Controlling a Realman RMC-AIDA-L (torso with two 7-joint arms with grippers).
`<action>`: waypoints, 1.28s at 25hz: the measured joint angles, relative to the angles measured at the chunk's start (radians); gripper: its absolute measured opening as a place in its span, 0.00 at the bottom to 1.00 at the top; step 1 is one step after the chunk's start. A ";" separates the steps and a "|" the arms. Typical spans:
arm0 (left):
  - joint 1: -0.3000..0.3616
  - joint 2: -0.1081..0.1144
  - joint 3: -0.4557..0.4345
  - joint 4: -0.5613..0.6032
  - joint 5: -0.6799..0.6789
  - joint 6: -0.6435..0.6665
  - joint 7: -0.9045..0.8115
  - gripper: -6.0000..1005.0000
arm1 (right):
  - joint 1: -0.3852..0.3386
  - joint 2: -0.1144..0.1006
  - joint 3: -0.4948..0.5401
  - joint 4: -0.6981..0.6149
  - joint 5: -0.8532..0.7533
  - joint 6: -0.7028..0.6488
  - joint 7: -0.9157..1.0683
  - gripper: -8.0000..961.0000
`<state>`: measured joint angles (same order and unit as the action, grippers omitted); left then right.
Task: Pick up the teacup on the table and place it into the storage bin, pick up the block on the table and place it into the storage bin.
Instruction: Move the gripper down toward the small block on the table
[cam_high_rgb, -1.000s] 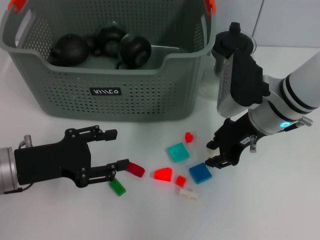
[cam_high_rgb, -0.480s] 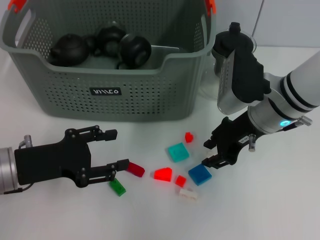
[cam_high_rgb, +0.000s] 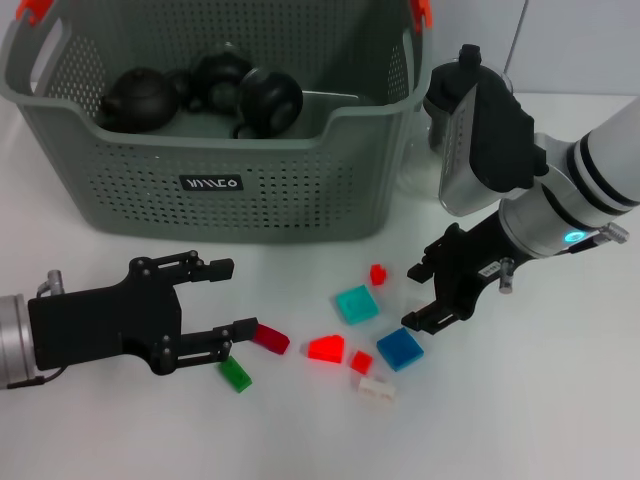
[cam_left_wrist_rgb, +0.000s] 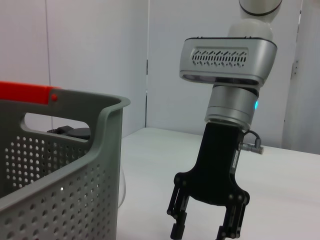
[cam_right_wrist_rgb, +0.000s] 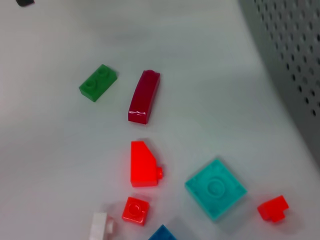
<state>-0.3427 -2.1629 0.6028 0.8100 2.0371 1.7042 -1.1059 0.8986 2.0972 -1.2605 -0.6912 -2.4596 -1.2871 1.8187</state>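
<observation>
The grey-green storage bin (cam_high_rgb: 215, 185) stands at the back left, with dark round tea vessels (cam_high_rgb: 250, 100) inside. No teacup shows on the table. Several blocks lie in front of the bin: teal (cam_high_rgb: 356, 303), blue (cam_high_rgb: 400, 348), bright red (cam_high_rgb: 326, 348), dark red (cam_high_rgb: 270, 339), green (cam_high_rgb: 236, 375) and white (cam_high_rgb: 377, 388). My right gripper (cam_high_rgb: 412, 297) hangs open just right of the teal block and above the blue one, holding nothing. My left gripper (cam_high_rgb: 228, 298) rests open at the front left, one finger near the dark red block. The right wrist view shows the teal block (cam_right_wrist_rgb: 216, 188) and bright red block (cam_right_wrist_rgb: 143, 163).
A glass teapot with a black lid (cam_high_rgb: 468, 75) stands behind my right arm, right of the bin. Two small red blocks (cam_high_rgb: 378, 273) (cam_high_rgb: 361, 362) lie among the others. The left wrist view shows the bin wall (cam_left_wrist_rgb: 75, 165) and the right gripper (cam_left_wrist_rgb: 202, 231).
My right gripper has shifted slightly left toward the blocks and its jaws stand a little wider. The left arm and the blocks have not moved.
</observation>
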 joint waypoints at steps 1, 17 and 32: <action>0.000 0.000 -0.001 0.000 0.000 0.000 0.000 0.71 | -0.003 0.000 0.001 -0.006 0.000 -0.009 0.000 0.58; 0.000 0.000 -0.011 0.000 0.004 0.002 0.001 0.71 | 0.003 0.001 -0.008 -0.021 -0.041 -0.050 0.041 0.88; 0.000 -0.001 -0.011 -0.008 0.002 0.003 0.001 0.71 | -0.006 0.000 -0.023 0.002 -0.047 -0.009 0.035 0.87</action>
<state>-0.3428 -2.1635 0.5921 0.8019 2.0396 1.7076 -1.1049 0.8926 2.0970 -1.2840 -0.6896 -2.5062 -1.2965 1.8535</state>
